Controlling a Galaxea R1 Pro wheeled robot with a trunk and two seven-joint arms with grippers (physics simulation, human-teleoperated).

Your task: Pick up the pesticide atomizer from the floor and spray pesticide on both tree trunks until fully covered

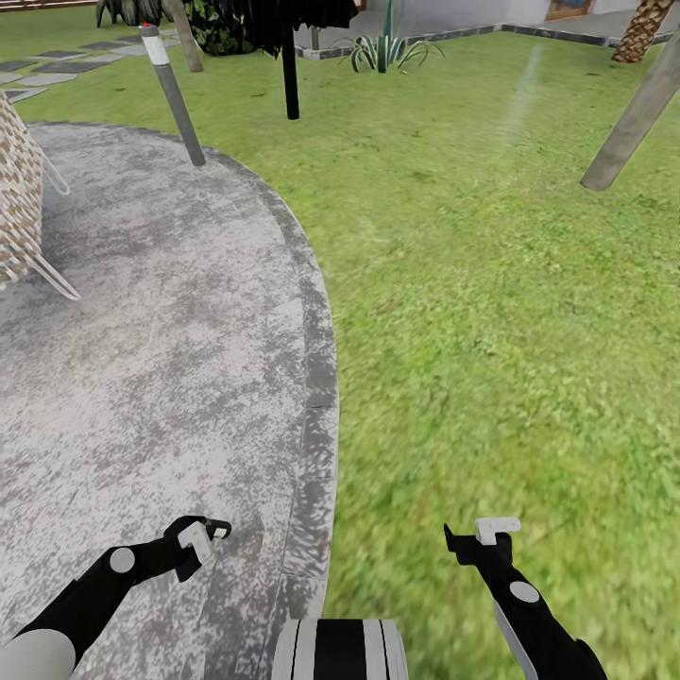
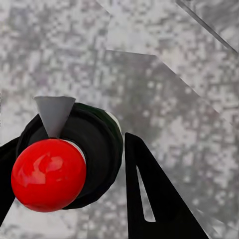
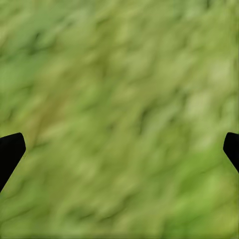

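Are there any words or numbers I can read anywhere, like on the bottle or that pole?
None can be read in these pictures.
The pesticide atomizer, between the left gripper's fingers, shows a red top and dark body, no label.
The grey bollard has a plain white band, no writing.
The framed thing on the far wall is too small and blurred to tell.

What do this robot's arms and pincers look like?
Both arms are glossy black with round grey joint discs. The left arm turns pale grey near the shoulder. The left pincer and right pincer are black with white pads; their fingers are thin, tapering black blades.
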